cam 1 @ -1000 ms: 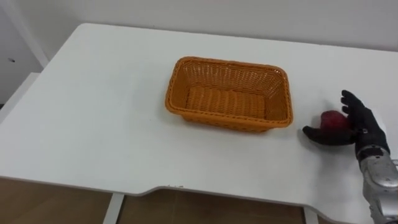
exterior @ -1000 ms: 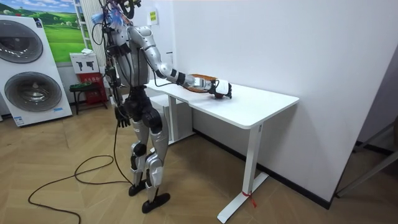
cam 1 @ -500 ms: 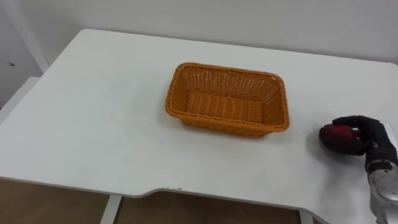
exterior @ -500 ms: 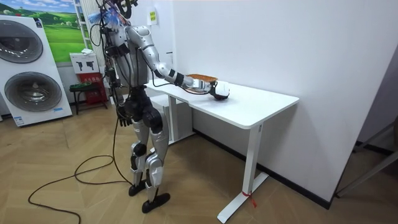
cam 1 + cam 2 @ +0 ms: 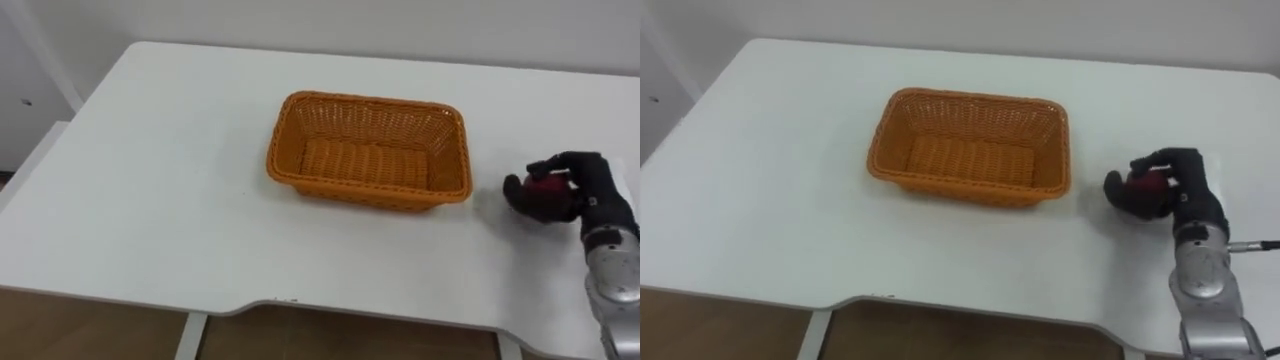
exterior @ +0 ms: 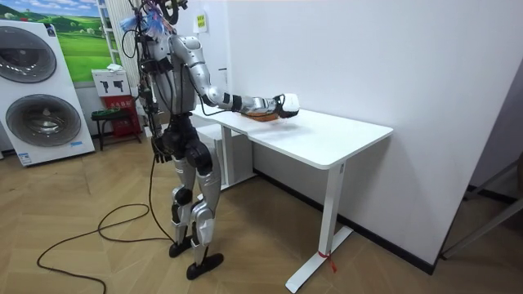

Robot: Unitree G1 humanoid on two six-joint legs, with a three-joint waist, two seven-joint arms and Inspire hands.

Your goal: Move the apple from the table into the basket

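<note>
One apple (image 5: 545, 191) clamped in curled right hand (image 5: 588, 185), just right of orange basket (image 5: 360, 190) on white bench (image 5: 150, 180). Left hand (image 6: 158, 152) hangs at hip, well apart from basket.

No legible text, label or number anywhere

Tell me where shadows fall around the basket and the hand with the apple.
Left eye view: even light; the orange woven basket casts a thin shadow along its near wall on the white table, and a faint one lies left of the right hand curled round the red apple. Room view: shade under the table.
</note>
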